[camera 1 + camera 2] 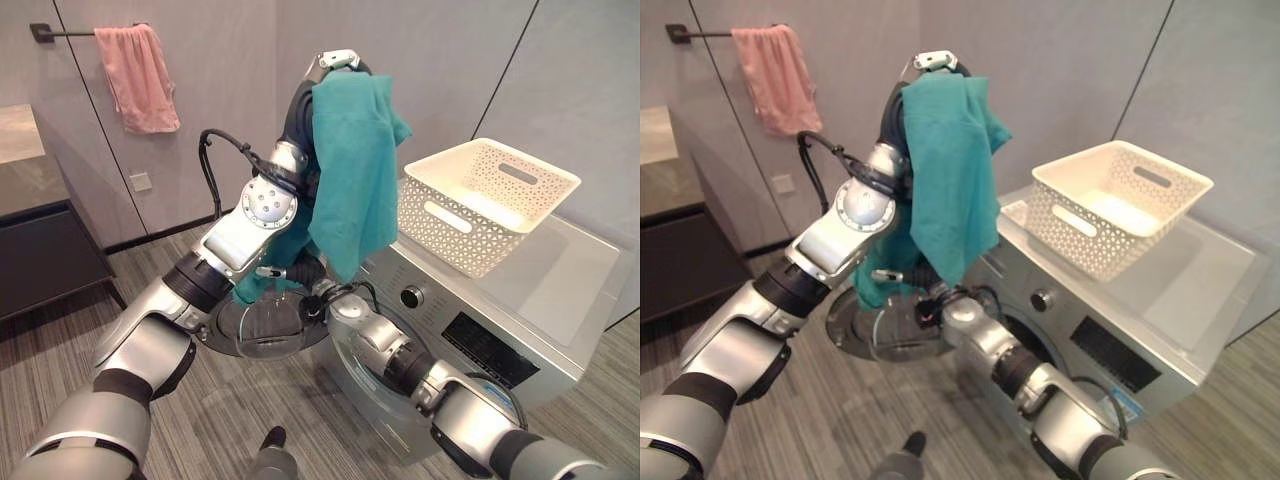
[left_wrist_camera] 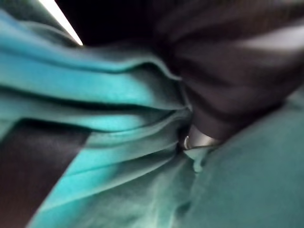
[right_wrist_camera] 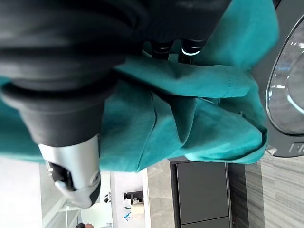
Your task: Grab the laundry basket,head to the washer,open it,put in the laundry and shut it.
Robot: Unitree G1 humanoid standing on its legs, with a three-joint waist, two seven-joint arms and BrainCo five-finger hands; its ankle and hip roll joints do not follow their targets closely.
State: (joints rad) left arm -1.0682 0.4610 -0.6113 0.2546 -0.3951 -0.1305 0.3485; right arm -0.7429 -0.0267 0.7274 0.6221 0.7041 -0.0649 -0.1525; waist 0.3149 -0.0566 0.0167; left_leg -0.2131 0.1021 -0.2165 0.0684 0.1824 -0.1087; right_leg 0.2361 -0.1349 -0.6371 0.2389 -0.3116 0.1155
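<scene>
Grey panelled walls and a striped wood-look floor [image 1: 230, 400] framed the scene, with a pink towel [image 1: 140, 78] hanging from a wall rail well to the left of the silver washing machine [image 1: 520, 300]. The white perforated laundry basket [image 1: 485, 200] sat on top of the washer. The washer's round glass door [image 1: 265, 325] stood swung open to the machine's left. A teal garment [image 1: 355, 170] was draped over the raised left hand [image 2: 199, 137] above the washer's front, hanging down toward the door; that hand's fingers were closed on the fabric. The right hand [image 3: 76, 161] reached in at the garment's lower end beside the door, its fingers pressed into the teal fabric, though whether they gripped it could not be told.
</scene>
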